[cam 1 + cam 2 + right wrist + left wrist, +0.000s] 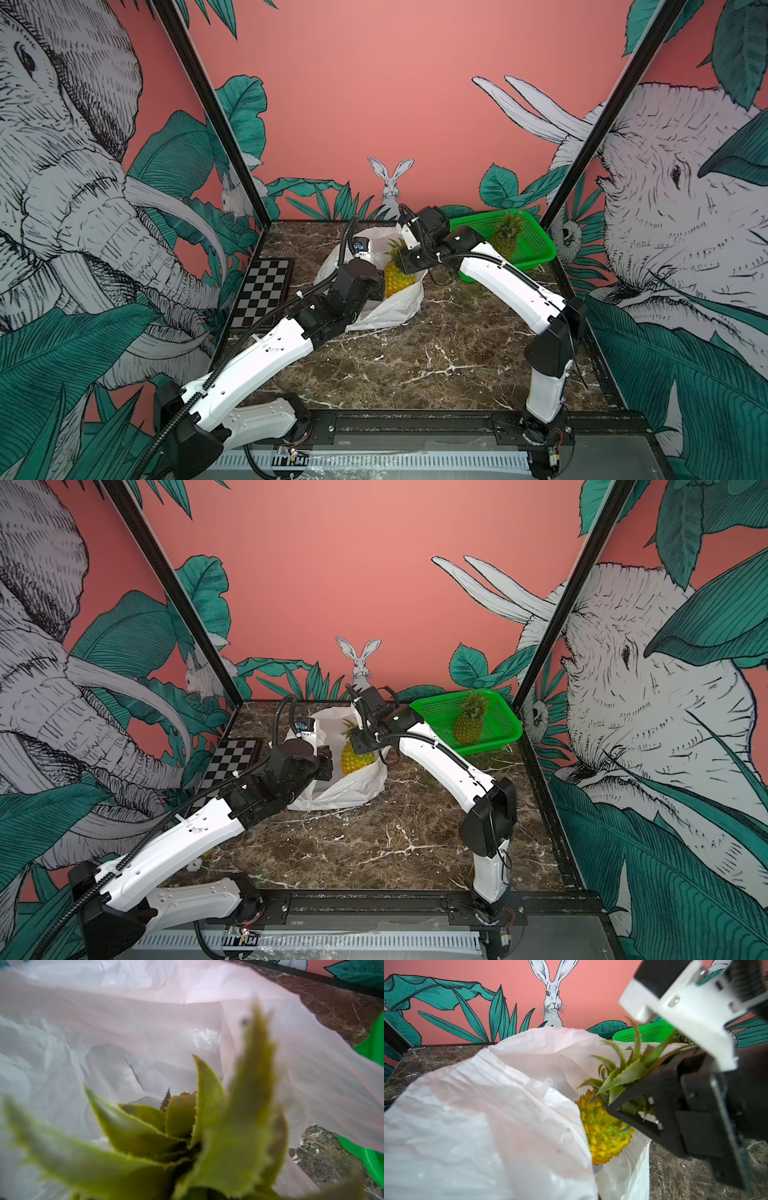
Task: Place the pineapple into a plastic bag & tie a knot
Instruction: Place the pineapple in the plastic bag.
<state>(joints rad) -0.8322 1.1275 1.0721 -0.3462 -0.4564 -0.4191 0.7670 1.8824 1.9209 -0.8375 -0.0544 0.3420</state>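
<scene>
Green basket [440,715] on marble tabletop [436,357]; checkerboard [262,293] opposite side

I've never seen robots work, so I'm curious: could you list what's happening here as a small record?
Right gripper: shut on pineapple crown, fruit partway inside open bag
Left gripper: shut, seemingly pinching the bag's edge
Second pineapple: standing in green basket
Knot: none yet
Table: marble; chessboard on the robot's left
</scene>
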